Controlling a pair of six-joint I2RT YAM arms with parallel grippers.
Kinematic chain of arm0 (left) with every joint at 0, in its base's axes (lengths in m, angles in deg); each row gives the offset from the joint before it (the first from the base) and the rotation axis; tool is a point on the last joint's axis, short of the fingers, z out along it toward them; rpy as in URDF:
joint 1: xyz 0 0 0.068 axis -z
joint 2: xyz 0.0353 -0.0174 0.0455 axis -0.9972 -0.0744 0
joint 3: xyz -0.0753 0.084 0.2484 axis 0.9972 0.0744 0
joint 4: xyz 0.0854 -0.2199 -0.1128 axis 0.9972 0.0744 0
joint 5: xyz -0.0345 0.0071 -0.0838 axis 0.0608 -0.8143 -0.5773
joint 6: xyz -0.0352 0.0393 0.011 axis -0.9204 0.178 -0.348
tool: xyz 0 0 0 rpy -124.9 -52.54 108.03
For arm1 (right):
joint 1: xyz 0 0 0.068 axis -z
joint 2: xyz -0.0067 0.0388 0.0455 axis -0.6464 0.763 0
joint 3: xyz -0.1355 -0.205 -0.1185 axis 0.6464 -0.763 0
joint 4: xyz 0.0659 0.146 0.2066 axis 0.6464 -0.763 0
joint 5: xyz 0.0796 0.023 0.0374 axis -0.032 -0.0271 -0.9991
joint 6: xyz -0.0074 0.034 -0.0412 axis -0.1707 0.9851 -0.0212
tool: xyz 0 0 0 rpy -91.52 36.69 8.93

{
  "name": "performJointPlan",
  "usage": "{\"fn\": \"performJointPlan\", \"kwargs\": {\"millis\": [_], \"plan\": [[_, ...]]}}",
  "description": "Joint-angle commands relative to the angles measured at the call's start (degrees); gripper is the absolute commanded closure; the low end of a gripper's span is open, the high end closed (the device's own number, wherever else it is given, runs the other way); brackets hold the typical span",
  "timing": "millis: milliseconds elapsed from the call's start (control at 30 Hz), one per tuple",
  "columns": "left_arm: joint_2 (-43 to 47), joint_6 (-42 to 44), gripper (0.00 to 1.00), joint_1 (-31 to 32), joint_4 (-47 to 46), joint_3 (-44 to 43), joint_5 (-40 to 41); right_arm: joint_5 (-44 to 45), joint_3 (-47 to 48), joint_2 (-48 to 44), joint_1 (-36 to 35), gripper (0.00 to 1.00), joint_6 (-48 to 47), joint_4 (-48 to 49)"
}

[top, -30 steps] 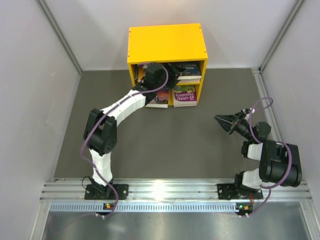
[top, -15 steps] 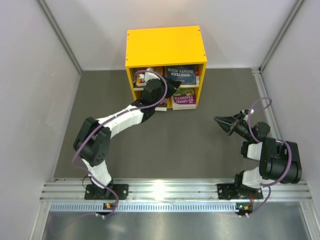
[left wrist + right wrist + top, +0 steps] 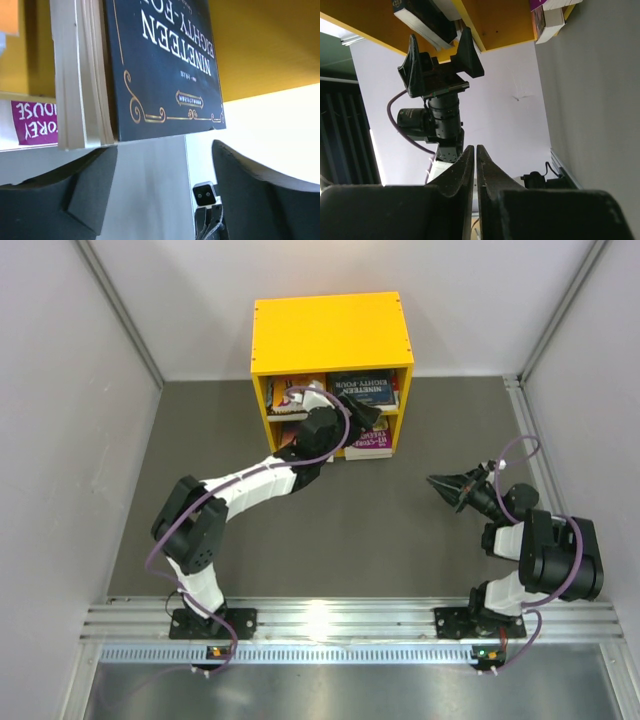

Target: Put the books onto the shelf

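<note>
The left gripper (image 3: 366, 412) has drawn back a little from the shelf (image 3: 330, 330) and now stands open, holding nothing, just before the dark blue book (image 3: 165, 65) in the upper right compartment. The right gripper (image 3: 474, 150) hangs closed and empty. Every visible book looks shelved.

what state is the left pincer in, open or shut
Open: the left pincer shows black fingers wide apart near the dark blue paperback.
</note>
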Motion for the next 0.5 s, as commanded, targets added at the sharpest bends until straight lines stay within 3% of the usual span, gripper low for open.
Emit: {"fn": "performJointPlan", "kwargs": {"millis": [0,167,200,233,267,333,367,467], "plan": [[3.51,1.33,0.21,0.20,-0.25,0.42,2.56,-0.73,-0.34,0.04,0.72,0.95,-1.74,15.17],[6.76,3.17,0.29,1.69,-0.25,1.04,3.80,-0.91,-0.60,-0.22,0.72,0.95,-2.01,15.17],[9.20,4.48,0.45,2.31,0.79,1.13,4.32,-0.82,-0.69,-0.22,0.72,0.97,-2.18,15.17],[9.84,4.49,0.45,2.31,0.80,1.13,4.33,-0.82,-0.69,-0.22,0.72,0.97,-2.18,15.17],[10.45,4.67,0.67,2.49,1.84,1.21,4.41,-0.82,-0.69,-0.31,0.64,0.98,-2.36,15.17],[12.55,5.37,0.83,2.84,2.64,2.27,4.59,-0.65,-0.78,-1.09,0.64,1.00,-2.45,15.17],[13.18,5.90,0.99,3.01,4.82,2.70,4.94,-0.38,-0.78,-1.45,0.64,1.00,-2.53,15.08],[16.07,7.39,1.00,3.10,10.19,4.02,7.57,1.10,-0.34,-3.64,-0.06,1.00,-2.97,14.91]]}}
